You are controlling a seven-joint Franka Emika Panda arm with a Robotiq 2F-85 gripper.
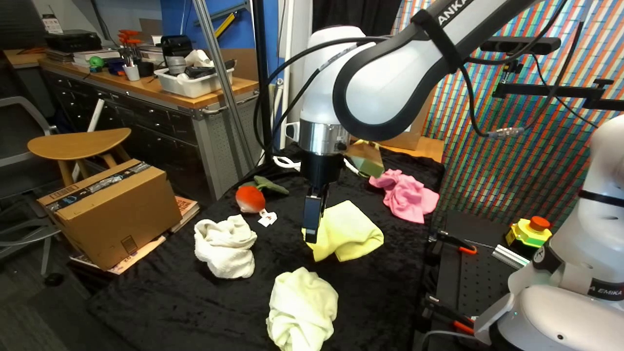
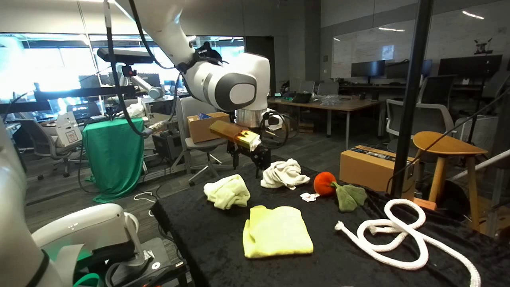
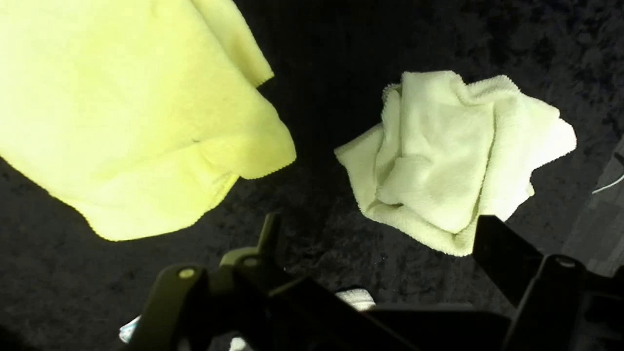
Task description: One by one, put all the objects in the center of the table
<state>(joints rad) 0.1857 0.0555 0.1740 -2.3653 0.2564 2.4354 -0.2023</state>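
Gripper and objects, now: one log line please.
gripper: open, holding nothing; yellow cloth: on table; pink cloth: crumpled on table; white rope: looped

White arm [image 1: 408, 75], black jaws
Above the jaws, a silver collar [image 1: 319, 137]; higher, a rounded joint [image 1: 373, 95] edged in black, a black strap [image 1: 438, 41] and the letters "ANKA" [image 1: 454, 12]; black cables [image 1: 336, 42]; in an exterior view, a boxy gold housing [image 2: 235, 133] just above the jaws; in the wrist view, round pins [image 3: 186, 273] in the angular dark linkage [image 3: 251, 292]
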